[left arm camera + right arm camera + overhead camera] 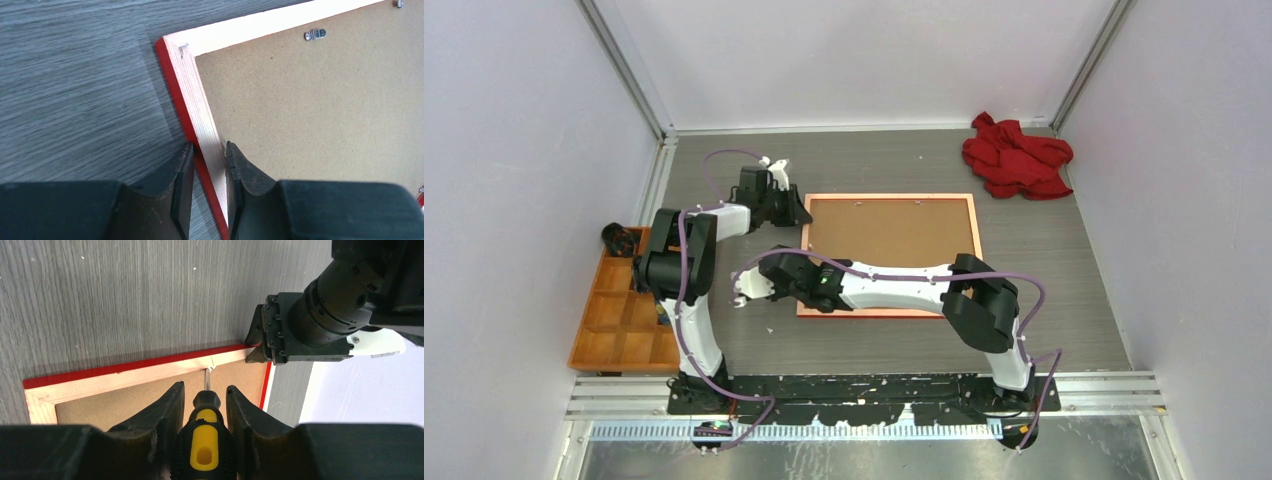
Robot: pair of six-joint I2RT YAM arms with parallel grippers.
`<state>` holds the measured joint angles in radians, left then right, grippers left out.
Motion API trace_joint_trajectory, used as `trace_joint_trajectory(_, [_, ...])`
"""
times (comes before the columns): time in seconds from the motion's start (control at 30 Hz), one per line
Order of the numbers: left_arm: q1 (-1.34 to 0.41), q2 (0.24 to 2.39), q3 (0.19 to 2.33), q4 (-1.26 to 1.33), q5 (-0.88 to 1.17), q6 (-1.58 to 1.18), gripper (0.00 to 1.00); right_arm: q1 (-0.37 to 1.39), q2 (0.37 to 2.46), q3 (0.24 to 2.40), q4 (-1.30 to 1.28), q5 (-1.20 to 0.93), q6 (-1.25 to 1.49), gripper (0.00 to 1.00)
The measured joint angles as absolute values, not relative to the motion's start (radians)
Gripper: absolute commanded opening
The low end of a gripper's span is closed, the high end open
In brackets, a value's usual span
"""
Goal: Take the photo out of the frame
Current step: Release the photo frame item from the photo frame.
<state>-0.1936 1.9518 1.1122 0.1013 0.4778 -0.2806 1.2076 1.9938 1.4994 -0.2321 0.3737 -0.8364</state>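
Grey table (1044, 260), frame (889, 197) face-down, screwdriver (202, 440) in right fingers (160, 415)

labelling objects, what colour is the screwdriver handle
The screwdriver handle is black with yellow, best in the right wrist view.

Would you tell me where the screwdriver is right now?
In the right wrist view, the screwdriver is clamped in the right gripper, its tip at the inner edge of the upper rail of the frame, near the left gripper.

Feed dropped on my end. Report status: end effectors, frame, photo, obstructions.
Left end effector clamped on frame rail. Right end effector holds screwdriver, tip at frame's inner edge. Backing board in place; photo not visible.
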Motion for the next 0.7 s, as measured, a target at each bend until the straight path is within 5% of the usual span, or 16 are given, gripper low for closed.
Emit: trace_joint_trajectory(0.7, [-0.192,1.952,1.109,0.108,0.482,-0.281,0.23,1.195,1.915,1.394,-0.22,0.399,-0.801,0.01])
